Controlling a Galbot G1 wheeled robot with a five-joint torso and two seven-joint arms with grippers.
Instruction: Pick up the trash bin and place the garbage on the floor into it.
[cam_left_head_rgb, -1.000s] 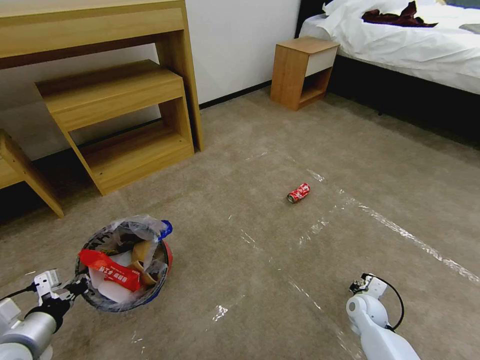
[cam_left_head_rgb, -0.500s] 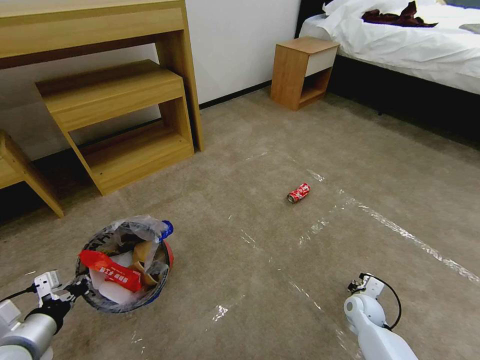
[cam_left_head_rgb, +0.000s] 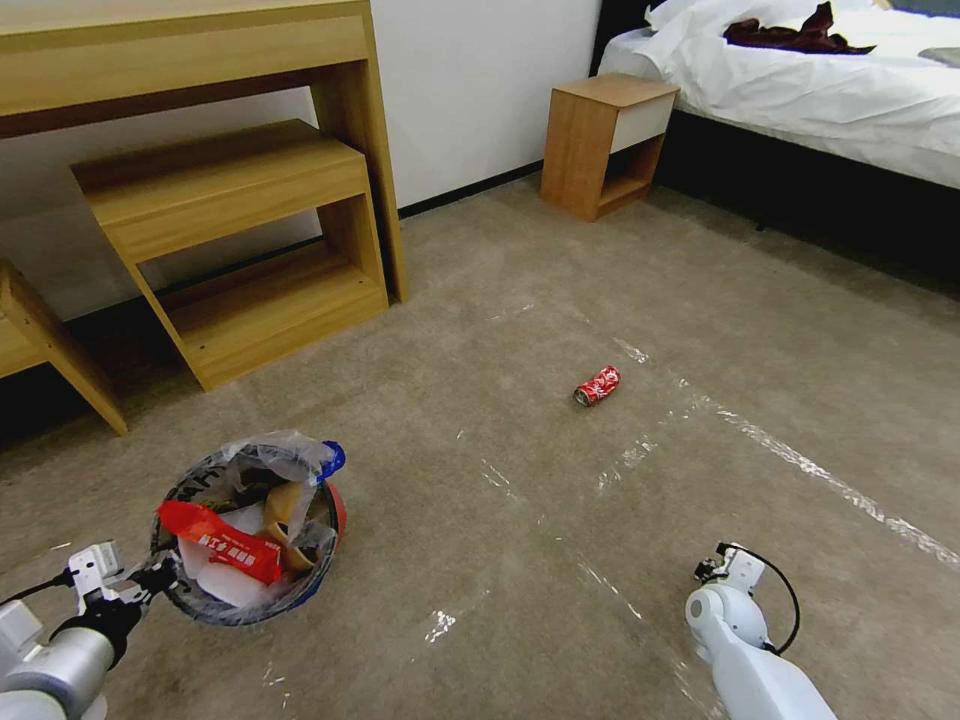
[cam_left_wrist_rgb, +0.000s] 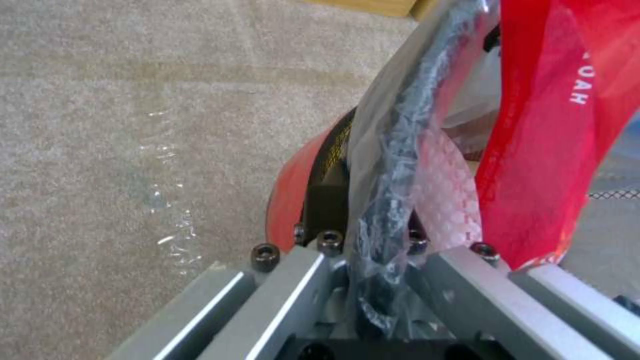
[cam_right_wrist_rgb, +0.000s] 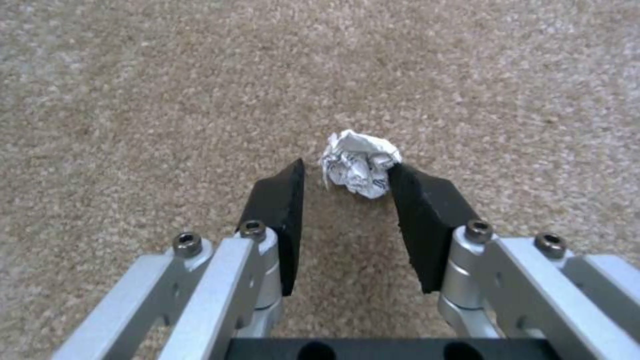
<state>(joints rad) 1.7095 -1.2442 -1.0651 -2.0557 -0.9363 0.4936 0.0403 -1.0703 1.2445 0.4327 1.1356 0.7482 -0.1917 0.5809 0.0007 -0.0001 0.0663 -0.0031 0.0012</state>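
Bin (cam_left_head_rgb: 250, 540) unchanged from a second ago, my left hand (cam_left_wrist_rgb: 373, 260) clenched on its rim | right hand (cam_right_wrist_rgb: 347, 200) spread over paper wad (cam_right_wrist_rgb: 360, 162), arm slightly lower | can (cam_left_head_rgb: 597, 385) unmoved on floor (cam_left_head_rgb: 500, 300)

Grey-beige floor (cam_left_head_rgb: 520, 300) here, crossed by shiny strips of clear tape (cam_left_head_rgb: 800, 462). A crushed red can (cam_left_head_rgb: 597, 385) lies on its side out in the open, just beside a tape strip. In the right wrist view, a crumpled white paper ball (cam_right_wrist_rgb: 359, 162) sits on the carpet.
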